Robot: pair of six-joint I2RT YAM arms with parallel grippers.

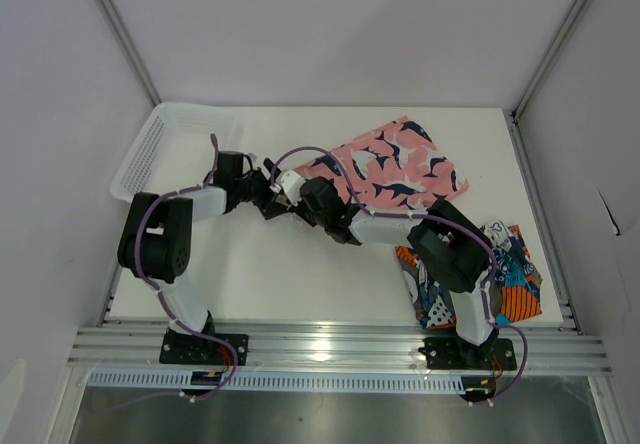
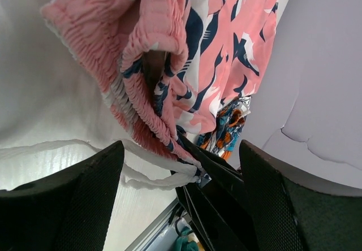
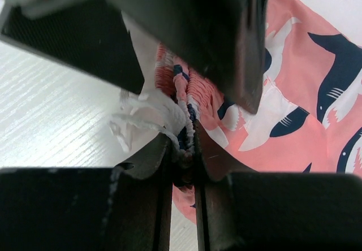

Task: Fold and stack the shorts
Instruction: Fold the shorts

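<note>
Mesh basket (image 1: 160,154) far L; printed shorts (image 1: 510,289) by R base; R gripper (image 3: 184,149) clamped on pink shorts (image 3: 294,92) at waistband; L gripper (image 2: 181,149) jaws apart, just beside.

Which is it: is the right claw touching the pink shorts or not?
Touching. The right wrist view shows the right gripper shut on the waistband of the pink shorts.

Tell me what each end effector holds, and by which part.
Right end effector pinches the pink shorts by the gathered waistband. Left end effector is open, holding nothing.
</note>
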